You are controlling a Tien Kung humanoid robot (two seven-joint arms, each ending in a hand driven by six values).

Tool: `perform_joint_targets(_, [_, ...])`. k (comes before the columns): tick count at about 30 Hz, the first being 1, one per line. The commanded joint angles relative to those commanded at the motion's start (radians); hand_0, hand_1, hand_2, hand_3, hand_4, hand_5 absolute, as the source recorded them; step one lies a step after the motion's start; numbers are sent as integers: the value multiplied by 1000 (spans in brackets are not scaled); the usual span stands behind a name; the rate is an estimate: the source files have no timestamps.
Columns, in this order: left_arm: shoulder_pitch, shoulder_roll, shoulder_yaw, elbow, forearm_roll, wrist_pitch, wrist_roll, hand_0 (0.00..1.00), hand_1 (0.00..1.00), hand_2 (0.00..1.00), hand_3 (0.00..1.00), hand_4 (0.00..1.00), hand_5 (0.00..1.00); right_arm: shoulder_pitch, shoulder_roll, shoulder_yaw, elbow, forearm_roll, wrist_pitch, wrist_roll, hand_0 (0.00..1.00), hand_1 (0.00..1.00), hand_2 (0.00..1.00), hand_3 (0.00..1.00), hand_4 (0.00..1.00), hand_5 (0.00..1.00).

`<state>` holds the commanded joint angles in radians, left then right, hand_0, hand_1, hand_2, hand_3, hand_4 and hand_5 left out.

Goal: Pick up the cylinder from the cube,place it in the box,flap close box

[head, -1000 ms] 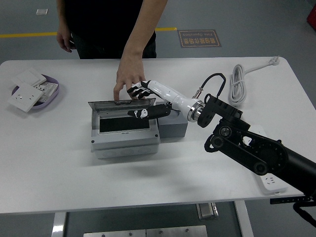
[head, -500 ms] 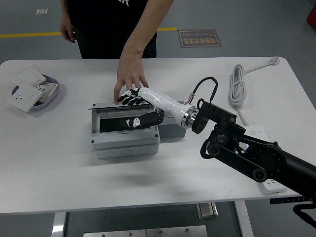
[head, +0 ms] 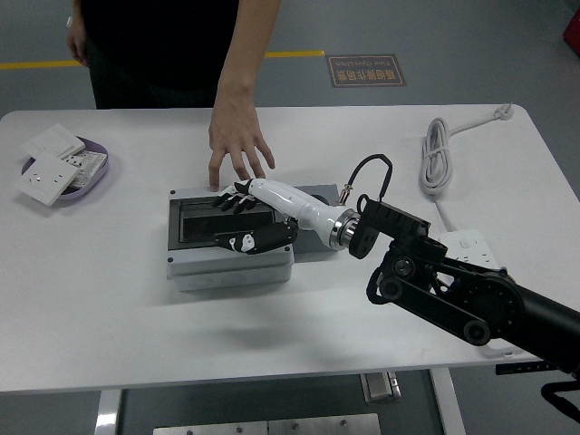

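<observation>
The grey box (head: 186, 268) sits left of the table's middle with its dark clear flap (head: 204, 221) lying flat over the opening. My right hand (head: 237, 217) rests flat on the flap, fingers spread, holding nothing. The dark grey cube (head: 319, 249) is mostly hidden behind my right forearm, just right of the box. The cylinder is not visible. A person's hand (head: 234, 143) is just behind the box, fingers pointing down, a fingertip touching its back edge. My left arm is out of view.
A purple dish (head: 98, 172) with white socket plates (head: 45, 178) is at the far left. A coiled white cable (head: 439, 156) lies at the back right. A white power strip (head: 467, 245) lies under my right arm.
The flap went from standing half open to lying flat on the box as my right hand pushed it down. The person's hand stayed at the back edge of the box.
</observation>
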<state>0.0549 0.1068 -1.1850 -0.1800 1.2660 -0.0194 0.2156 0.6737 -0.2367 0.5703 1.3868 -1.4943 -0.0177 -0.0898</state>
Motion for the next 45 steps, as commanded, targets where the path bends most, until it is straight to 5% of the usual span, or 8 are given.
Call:
perform_joint_targets(13, [12, 1, -4, 0, -4, 1, 5, 603, 582, 590, 581, 637, 204, -133, -92, 277, 14, -25, 18, 37, 708, 697, 737, 758, 792, 354])
perform_joint_targets(23, [10, 0, 15, 0, -26, 1, 5, 603, 582, 590, 582, 637, 204, -261, -63, 489, -20, 95, -18, 139, 712, 697, 731, 758, 788, 345])
perform_joint_targets(45, [-12, 10, 32, 0, -30, -3, 9, 603, 583, 591, 583, 638, 204, -327, -23, 521, -75, 177, -82, 189, 723, 675, 674, 701, 782, 333])
